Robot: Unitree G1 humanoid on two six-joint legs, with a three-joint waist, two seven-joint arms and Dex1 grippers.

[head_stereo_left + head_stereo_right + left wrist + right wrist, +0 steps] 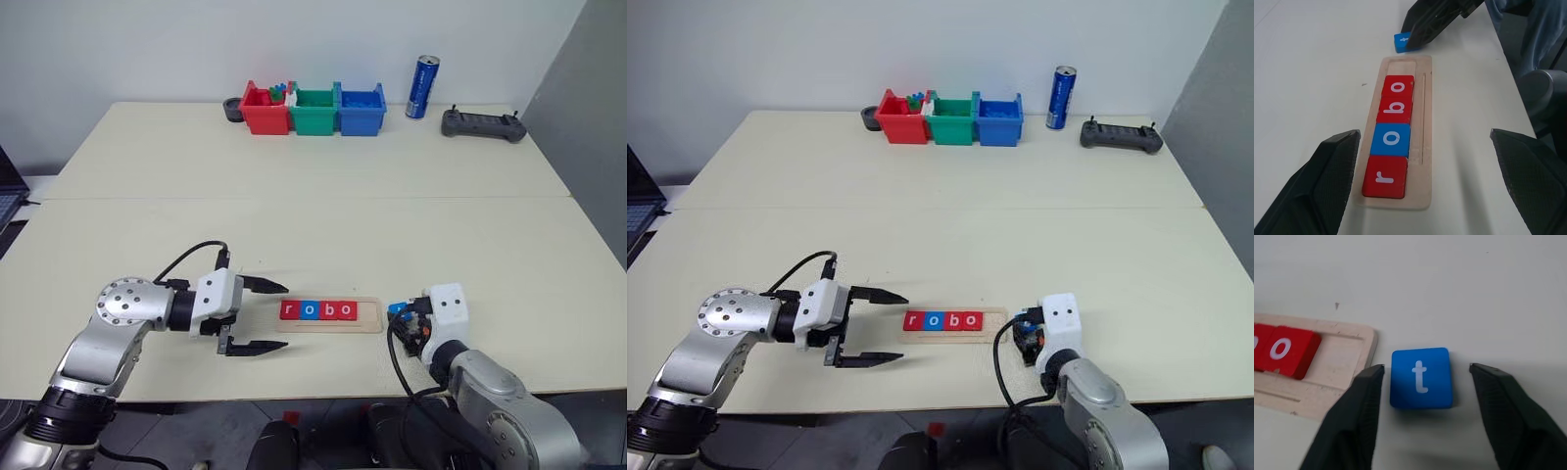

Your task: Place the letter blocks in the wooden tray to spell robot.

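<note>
The wooden tray point(368, 313) lies near the table's front edge. It holds red r point(1385, 177), blue o point(1392, 139), red b point(1396, 109) and red o point(1398, 87), and its slot at the right end point(1400, 66) is bare. A blue t block point(1421, 378) lies flat on the table just past that end. My right gripper point(1427, 366) is open, with a finger on each side of the t block. My left gripper point(272, 316) is open too, pointing at the tray's left end and holding nothing.
Red point(265, 110), green point(314, 111) and blue point(361, 110) bins stand in a row at the table's back, with a blue can point(422, 86) and a black controller point(482, 124) to their right. A laptop corner point(8, 196) shows at the left edge.
</note>
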